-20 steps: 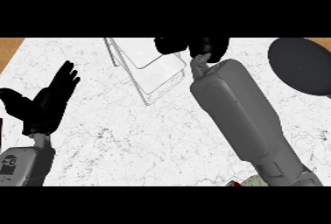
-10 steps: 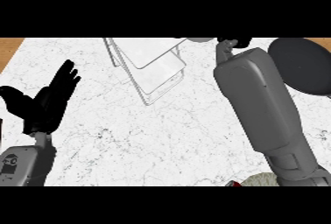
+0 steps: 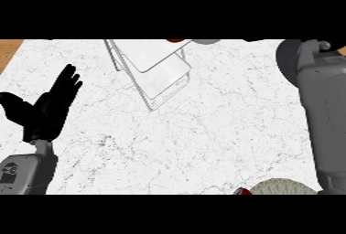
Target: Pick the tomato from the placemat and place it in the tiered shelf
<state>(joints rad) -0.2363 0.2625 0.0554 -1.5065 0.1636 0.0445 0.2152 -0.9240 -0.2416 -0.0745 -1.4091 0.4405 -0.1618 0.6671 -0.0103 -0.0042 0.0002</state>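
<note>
The white wire tiered shelf point(image 3: 157, 68) stands at the counter's far middle, its trays slanting toward me. A thin red sliver, apparently the tomato point(image 3: 177, 40), shows at the picture's top edge over the shelf's upper tray; most of it is cut off. My right forearm point(image 3: 326, 114) runs up the right side, and its hand lies beyond the top edge, unseen. The dark round placemat point(image 3: 286, 59) peeks out from behind that forearm. My left hand point(image 3: 46, 112) rests open at the left, fingers up, holding nothing.
A grey fuzzy object point(image 3: 283, 187) with a small red piece point(image 3: 243, 191) beside it sits at the near edge. A wooden strip point(image 3: 9, 50) borders the marble counter point(image 3: 202, 137) at the far left. A small grey shape point(image 3: 207, 41) shows beside the red sliver.
My right forearm has swung from over the shelf to the right side, and its black hand has left the picture. The left hand has kept its place.
</note>
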